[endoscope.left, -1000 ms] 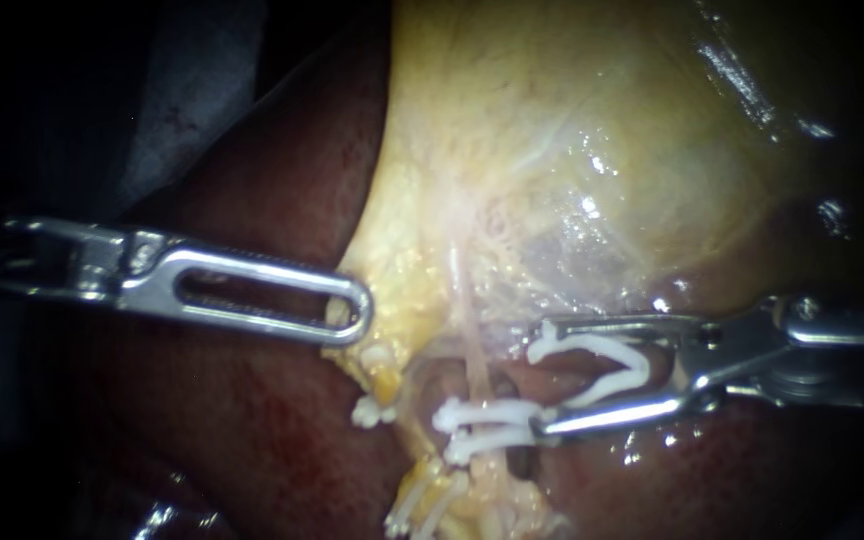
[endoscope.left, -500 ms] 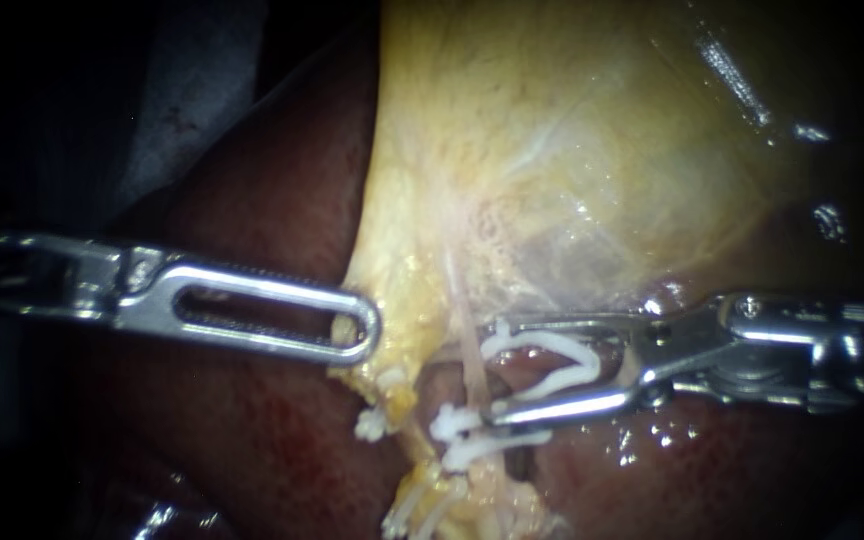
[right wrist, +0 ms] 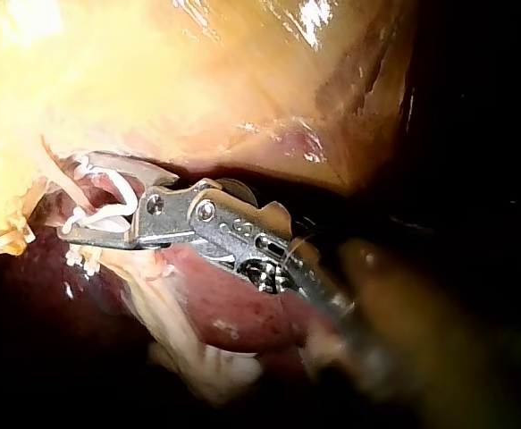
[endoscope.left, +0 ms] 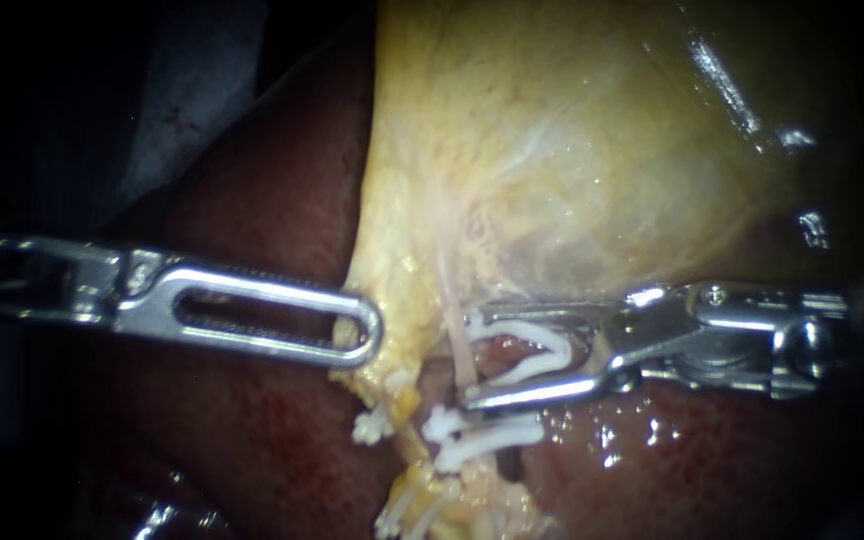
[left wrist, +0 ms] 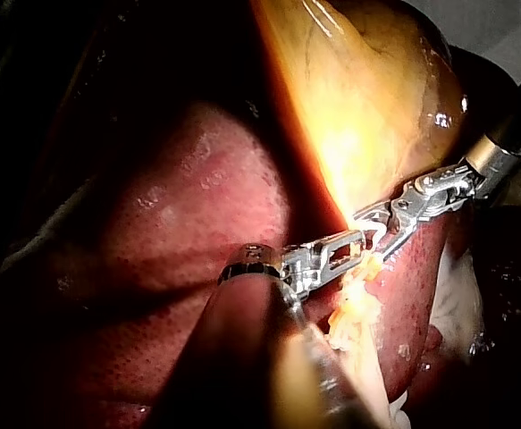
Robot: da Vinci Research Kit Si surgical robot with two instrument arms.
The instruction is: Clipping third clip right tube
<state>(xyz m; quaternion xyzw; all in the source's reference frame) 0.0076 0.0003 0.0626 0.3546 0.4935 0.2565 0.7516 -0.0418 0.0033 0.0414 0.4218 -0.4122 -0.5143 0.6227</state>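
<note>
R instrument [endoscope.left: 468, 360] had its jaws clamped on an open white clip [endoscope.left: 522, 332], clip mouth at the right tube [endoscope.left: 457, 340], just above two set clips [endoscope.left: 482, 432]. L instrument [endoscope.left: 364, 330], jaws closed on the gallbladder [endoscope.left: 552, 150] edge, sat close beside, w/ liver [endoscope.left: 252, 430] below. Clip's long axis ran along the R shaft, across the tube, mouth toward the L instrument.

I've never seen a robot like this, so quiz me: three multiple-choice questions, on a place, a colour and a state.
1. The clip sits:
A. between the right instrument's jaws
B. on the liver
C. on the gallbladder

2. The clip's colour:
A. blue
B. white
C. black

3. The clip is:
A. snapped shut
B. broken in two
C. open

Answers:
1. A, because both jaws touch it from two sides.
2. B, because it shows white against the metal.
3. C, because its two arms stand apart.
</note>
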